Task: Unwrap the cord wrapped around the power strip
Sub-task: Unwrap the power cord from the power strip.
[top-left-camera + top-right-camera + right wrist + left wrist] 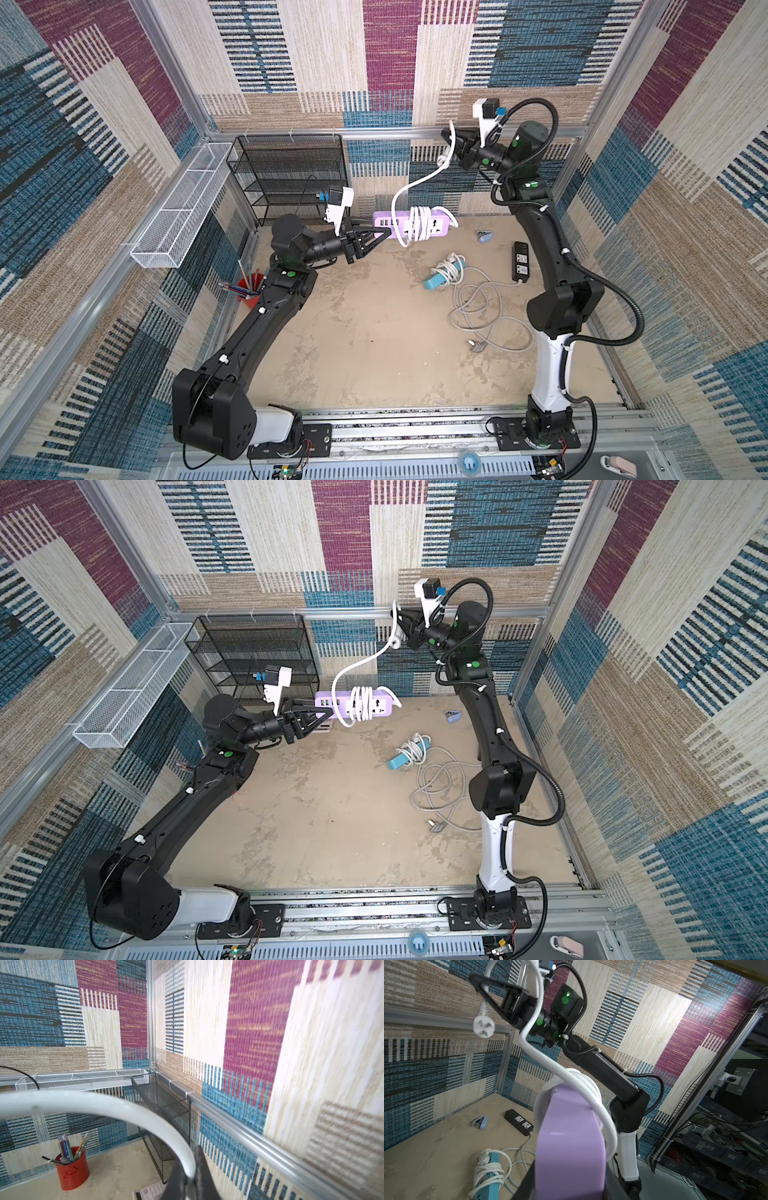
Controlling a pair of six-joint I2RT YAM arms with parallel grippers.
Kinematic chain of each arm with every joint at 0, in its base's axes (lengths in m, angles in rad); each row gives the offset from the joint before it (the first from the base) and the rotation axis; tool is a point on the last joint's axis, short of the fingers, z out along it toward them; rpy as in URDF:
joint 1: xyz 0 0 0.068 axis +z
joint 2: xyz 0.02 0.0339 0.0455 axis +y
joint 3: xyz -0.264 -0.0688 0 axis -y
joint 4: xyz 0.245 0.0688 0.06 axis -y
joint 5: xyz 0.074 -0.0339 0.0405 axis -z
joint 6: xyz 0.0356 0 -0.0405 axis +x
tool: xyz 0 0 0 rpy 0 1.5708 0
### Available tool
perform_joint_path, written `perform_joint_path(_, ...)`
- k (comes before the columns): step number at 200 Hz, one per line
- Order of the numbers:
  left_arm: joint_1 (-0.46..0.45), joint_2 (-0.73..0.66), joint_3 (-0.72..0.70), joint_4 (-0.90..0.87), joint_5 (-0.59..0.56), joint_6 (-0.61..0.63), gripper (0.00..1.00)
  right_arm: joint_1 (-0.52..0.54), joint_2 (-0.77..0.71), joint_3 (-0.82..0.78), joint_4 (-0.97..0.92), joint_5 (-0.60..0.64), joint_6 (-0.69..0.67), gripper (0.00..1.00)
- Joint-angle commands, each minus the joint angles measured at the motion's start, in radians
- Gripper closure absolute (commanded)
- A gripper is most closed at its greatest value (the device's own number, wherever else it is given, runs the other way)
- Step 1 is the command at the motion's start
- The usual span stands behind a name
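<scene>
My left gripper (384,235) (328,717) (569,1188) is shut on one end of the purple power strip (390,222) (328,701) (569,1136) and holds it level in the air near the back wall. The white cord (417,226) (360,706) (591,1088) is still looped several times around the strip's middle. One free length rises in a curve to my right gripper (449,139) (397,615) (190,1178), which is shut on the cord (124,1109) high up. The white plug (444,160) (397,642) (483,1027) dangles just below those jaws.
On the table lie a teal power strip with its own wrapped cord (444,272), a black power strip (520,262), a loose grey cord (478,307) and a small blue stapler (484,237). A black mesh shelf (291,178), white basket (178,208) and red pen cup (249,289) stand left.
</scene>
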Motion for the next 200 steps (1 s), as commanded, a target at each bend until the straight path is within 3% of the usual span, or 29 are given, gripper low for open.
perform_joint_path(1, 0.001, -0.005, 0.024, -0.113, -0.082, 0.117, 1.0, -0.01, -0.019, 0.077, -0.155, 0.012, -0.045, 1.0)
perform_joint_path(26, 0.006, -0.034, 0.031, -0.245, -0.206, 0.216, 1.0, -0.016, -0.13, -0.01, -0.209, 0.04, -0.084, 1.0)
perform_joint_path(64, 0.03, -0.111, 0.008, -0.358, -0.435, 0.339, 1.0, -0.016, -0.432, -0.498, -0.125, 0.116, -0.1, 1.0)
perform_joint_path(91, 0.048, -0.154, -0.017, -0.382, -0.583, 0.4, 1.0, -0.015, -0.581, -0.712, -0.167, 0.205, -0.091, 1.0)
perform_joint_path(141, 0.063, -0.216, -0.063, -0.367, -0.738, 0.467, 1.0, -0.007, -0.678, -1.061, -0.228, 0.29, 0.015, 1.0)
perform_joint_path(200, 0.08, -0.27, -0.117, -0.298, -0.792, 0.486, 1.0, 0.078, -0.719, -1.454, -0.179, 0.471, 0.164, 1.0)
